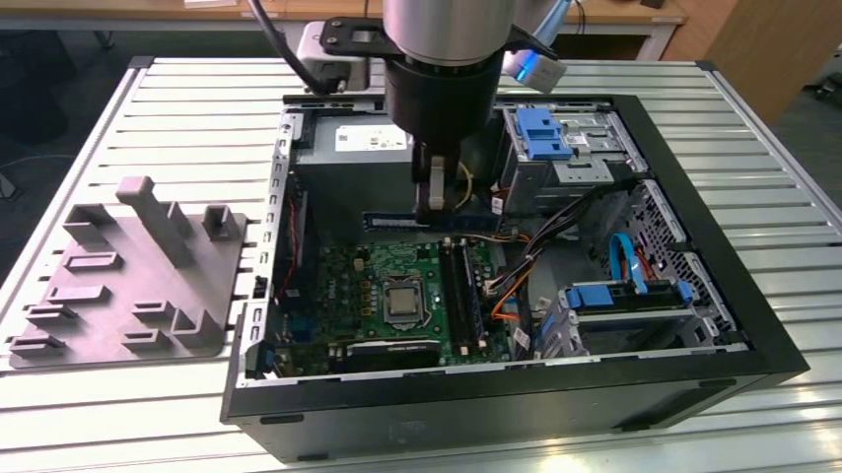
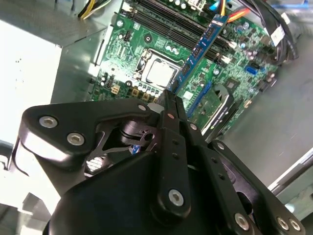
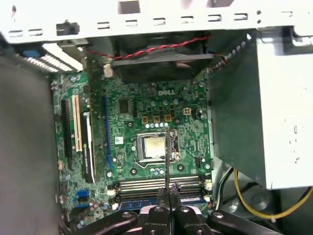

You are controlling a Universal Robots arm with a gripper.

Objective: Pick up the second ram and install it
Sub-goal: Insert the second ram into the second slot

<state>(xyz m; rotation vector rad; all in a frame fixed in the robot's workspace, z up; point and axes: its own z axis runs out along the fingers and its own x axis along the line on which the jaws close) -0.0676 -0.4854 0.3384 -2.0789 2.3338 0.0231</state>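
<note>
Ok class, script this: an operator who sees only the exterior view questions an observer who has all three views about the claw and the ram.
Operator: Is the claw really gripping the ram?
Observer: Yes. In the second wrist view the claw is shut tight on the ram.
Operator: What does the ram line up with?
Observer: In the first wrist view it shows edge-on, crossing one side of the socket.
</note>
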